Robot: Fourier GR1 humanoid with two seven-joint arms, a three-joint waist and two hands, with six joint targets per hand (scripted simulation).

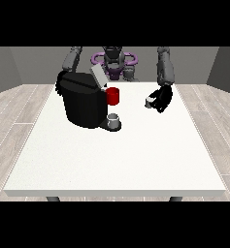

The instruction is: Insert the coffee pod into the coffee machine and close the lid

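Nearest you: bare front of the large white worktop (116, 164), nothing on it.

Next back, small grey cup (114, 119) on the drip base of the bulky black coffee machine (82, 104). Machine sits left of centre. Its grey lid (98, 76) is tilted up, so the pod slot should be open. Red cylinder (113, 96) sticks out at the machine's upper right, just under the lid; can't tell if it's part of the brew head or a separate thing.

Same depth, view's right: black hand at the view's right (161, 99) is low over the worktop, well apart from the machine. Fingers look curled round a small pale object at its left tip, which I judge to be the coffee pod (149, 101). So: gripping the pod, pod not yet in the machine.

Key relation for your next move: the machine's opening lies to the view's left of that hand and a bit higher. Pod's axis too small to tell. You'll need to carry left and up, then come down under the raised lid.

Farther back, hand at the view's left is partly hidden behind the machine; part of it shows beside the machine, below its grey arm (72, 59). Can't tell its state. It's nearer the lid, so I'd guess it suits the closing.
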